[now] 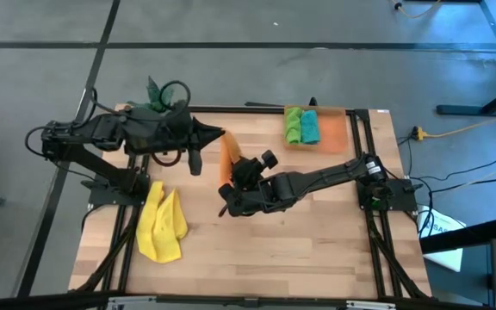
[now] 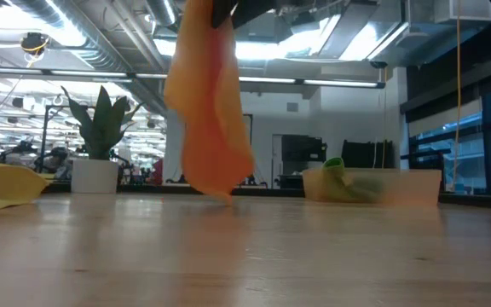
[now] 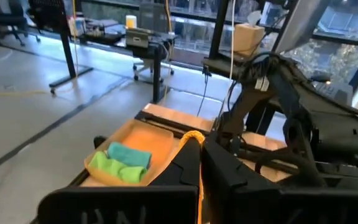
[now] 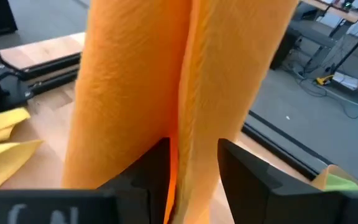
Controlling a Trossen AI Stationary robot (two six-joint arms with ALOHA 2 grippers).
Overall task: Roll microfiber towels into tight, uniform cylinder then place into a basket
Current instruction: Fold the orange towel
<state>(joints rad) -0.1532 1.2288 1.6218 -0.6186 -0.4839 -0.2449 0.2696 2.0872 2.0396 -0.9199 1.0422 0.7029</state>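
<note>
The orange towel (image 1: 228, 155) hangs in a long fold over the middle of the table, and its lower end (image 2: 220, 189) is close over the tabletop. My left gripper (image 1: 220, 135) is shut on its top. My right gripper (image 1: 228, 191) reaches in from the right, lower down, with the towel (image 4: 142, 81) between its fingers. A yellow towel (image 1: 162, 226) lies crumpled at the near left. The basket (image 1: 334, 129) stands at the far right, and in it lie a rolled green towel (image 1: 293, 126) and a rolled teal towel (image 1: 310, 127). My left gripper pinches the orange towel's top end (image 3: 194, 138) between its two fingers, which come almost level from the table's left. The towel hangs slack below them; I cannot tell whether its lower end touches the table. My right gripper has a lower stretch of the hanging towel (image 4: 191, 149) between its two fingers, and bunched folds of several layers fill the gap. The fingers come from the table's right, slanting a little downward, and lie across the towel.
A potted plant (image 2: 101, 128) in a white pot (image 2: 95, 175) stands at the far left corner. Bare wood lies at the near middle and near right. The table's metal frame rails run along both sides.
</note>
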